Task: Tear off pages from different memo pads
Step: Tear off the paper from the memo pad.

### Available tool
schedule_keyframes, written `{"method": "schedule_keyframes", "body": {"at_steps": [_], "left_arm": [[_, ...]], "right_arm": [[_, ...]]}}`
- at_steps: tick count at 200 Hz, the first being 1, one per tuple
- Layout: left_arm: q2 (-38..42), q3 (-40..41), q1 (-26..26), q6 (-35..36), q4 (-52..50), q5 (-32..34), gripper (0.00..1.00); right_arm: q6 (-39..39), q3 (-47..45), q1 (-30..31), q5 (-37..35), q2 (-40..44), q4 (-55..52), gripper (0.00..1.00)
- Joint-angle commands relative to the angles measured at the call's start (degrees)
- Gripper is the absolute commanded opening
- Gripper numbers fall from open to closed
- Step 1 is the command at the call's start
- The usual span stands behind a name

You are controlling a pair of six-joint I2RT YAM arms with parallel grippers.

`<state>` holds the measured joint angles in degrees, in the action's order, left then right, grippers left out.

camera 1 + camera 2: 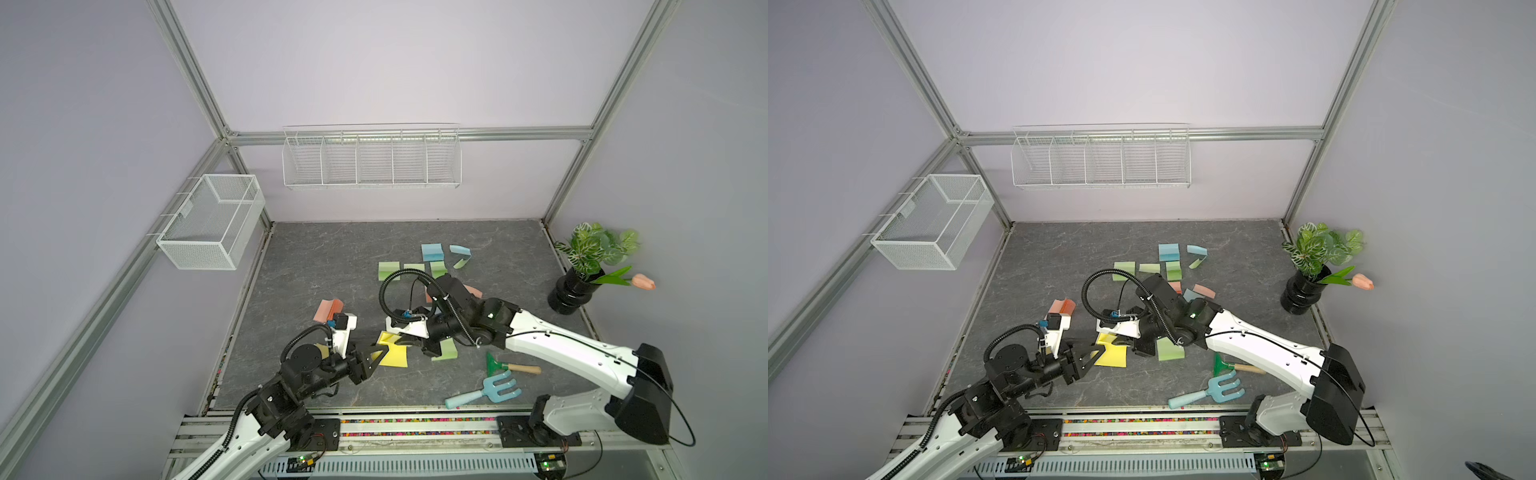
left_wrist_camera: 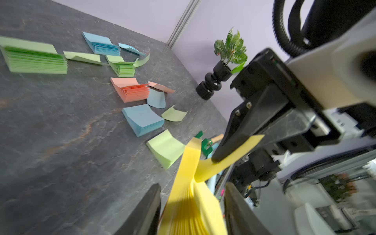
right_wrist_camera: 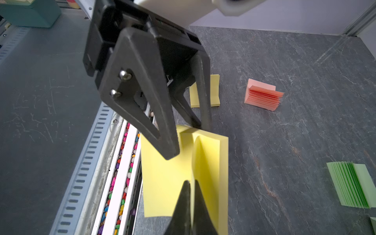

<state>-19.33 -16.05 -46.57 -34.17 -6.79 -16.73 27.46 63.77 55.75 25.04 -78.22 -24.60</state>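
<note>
Two grippers are seen at one yellow memo pad (image 3: 211,158), toward the front of the table (image 1: 316,266) and between the two arms. The pad is straddled across its thickness by the left gripper (image 2: 193,185). Its jaws are about half open and still closing, and appear not yet to be clamped on both faces, though blur in the left wrist view leaves the contact a little uncertain. The pad's top yellow page (image 2: 247,143) is pinched between the closed fingers of the right gripper (image 3: 191,183). It is curled away from the block, with one edge joined to it. A light green pad (image 1: 446,349) lies just beside the right gripper, and a salmon pad (image 1: 328,309) lies beyond the left wrist. Further back, more pads (image 2: 142,120) in green, blue and salmon are scattered, with loose curled pages (image 2: 174,114) among them. A blue toy fork (image 1: 486,390) is laid near the front edge.
</note>
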Motion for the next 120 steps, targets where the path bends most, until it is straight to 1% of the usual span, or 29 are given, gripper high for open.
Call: {"method": "schedule_keyframes", "body": {"at_steps": [1,16,37,49,60,63,71,76,109,120], "left_arm": [[1.0,0.5,-0.3,-0.7,0.7,-0.7,0.32],[1.0,0.4,-0.3,-0.9,0.5,-0.5,0.22],[0.6,0.2,-0.2,-1.3,0.4,-0.2,0.10],[0.3,0.3,-0.3,-1.6,0.3,0.0,0.00],[-0.1,0.1,-0.3,-2.1,0.0,0.3,0.00],[-0.2,0.1,-0.2,-2.1,-0.1,0.4,0.02],[-0.5,0.1,-0.2,-2.4,-0.2,0.5,0.15],[-0.6,0.0,-0.3,-2.6,-0.2,0.5,0.19],[-0.5,0.0,-0.3,-2.6,-0.2,-0.4,0.33],[-0.2,0.1,-0.3,-2.6,-0.2,-0.2,0.35]], "right_arm": [[0.2,-1.5,0.0,0.2,2.1,1.5,0.07],[0.2,-2.2,0.0,-0.4,2.8,2.0,0.07],[0.2,-3.4,0.0,-1.5,3.7,3.2,0.07],[0.0,-3.7,0.0,-1.8,4.0,3.9,0.06],[-0.3,-3.8,0.0,-2.2,4.0,4.5,0.07],[-0.4,-3.7,0.1,-2.2,4.0,4.7,0.07],[-0.5,-3.7,0.0,-2.4,4.0,4.8,0.06],[-0.5,-3.5,0.0,-2.4,3.9,4.9,0.07],[-0.9,-3.0,0.0,-2.0,4.1,5.2,0.07],[-0.8,-3.1,0.1,-2.0,4.4,5.2,0.07]]}}
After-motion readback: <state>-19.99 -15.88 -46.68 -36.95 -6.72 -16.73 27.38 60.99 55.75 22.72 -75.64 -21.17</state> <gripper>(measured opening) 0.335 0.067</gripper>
